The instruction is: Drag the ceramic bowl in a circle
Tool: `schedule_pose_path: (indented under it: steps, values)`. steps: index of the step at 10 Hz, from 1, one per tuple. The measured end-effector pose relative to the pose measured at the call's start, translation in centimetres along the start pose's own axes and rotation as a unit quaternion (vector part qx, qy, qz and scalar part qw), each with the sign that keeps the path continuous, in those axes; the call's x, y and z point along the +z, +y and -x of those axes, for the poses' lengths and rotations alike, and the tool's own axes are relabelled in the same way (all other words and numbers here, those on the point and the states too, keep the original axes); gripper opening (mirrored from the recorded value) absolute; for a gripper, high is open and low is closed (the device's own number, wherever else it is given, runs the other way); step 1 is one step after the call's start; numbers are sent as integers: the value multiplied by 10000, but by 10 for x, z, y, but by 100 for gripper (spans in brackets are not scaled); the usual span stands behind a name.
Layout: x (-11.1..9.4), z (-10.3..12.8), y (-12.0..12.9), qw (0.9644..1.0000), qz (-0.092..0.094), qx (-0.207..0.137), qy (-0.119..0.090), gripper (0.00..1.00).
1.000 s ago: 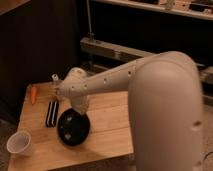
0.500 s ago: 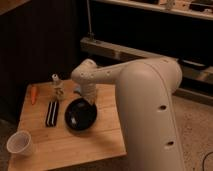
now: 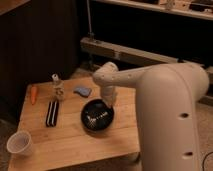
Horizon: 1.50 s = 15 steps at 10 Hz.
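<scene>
My arm (image 3: 165,100) is the biggest thing here, a thick white limb that fills the right side and reaches leftwards, bending down over the wooden table (image 3: 70,145), which stands below a dark wall and a metal rail. Over the right half of that table, a little towards its far side, hangs the ceramic bowl (image 3: 95,119) in my claw, round, shallow and glossy black, upright, with pale glints inside it. To its left, well clear of it, lies a flat black oblong object (image 3: 51,113) with its long side running away from the front edge; I cannot tell what it is. At the near left corner stands the small white plastic cup (image 3: 20,143), upright, mouth up, far from the bowl. My claw (image 3: 109,104) comes straight down from the wrist onto the bowl's far right rim; its fingers are pinched together on that rim, pale against the dark bowl, so close that I cannot make out each finger singly. Behind the bowl, near but apart from it, lies a small blue object (image 3: 82,91). At the far left edge lies an orange carrot (image 3: 34,93), and between the carrot and the blue object stands a little clear bottle (image 3: 58,88), upright, just beyond the far end of the black oblong
</scene>
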Motion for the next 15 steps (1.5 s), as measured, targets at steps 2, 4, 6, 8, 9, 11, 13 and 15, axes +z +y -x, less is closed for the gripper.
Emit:
schedule_pose_path:
  steps: [2, 4, 6, 8, 9, 11, 13, 15]
  values:
    - [8, -49, -26, 9996, -90, 217, 134, 14]
    - [11, -91, -32, 9991, -174, 348, 168, 14]
    - [1, -117, -13, 9996, -214, 167, 102, 14]
    - [-13, -136, 27, 9994, -206, -290, -25, 14]
    - [-18, -142, 52, 9982, -175, -561, -84, 14]
    - [-26, -147, 97, 9944, -60, -1037, -181, 14]
    - [-33, -128, 134, 9894, 69, -1409, -344, 14]
    - [-47, -89, 165, 9831, 152, -1731, -572, 14]
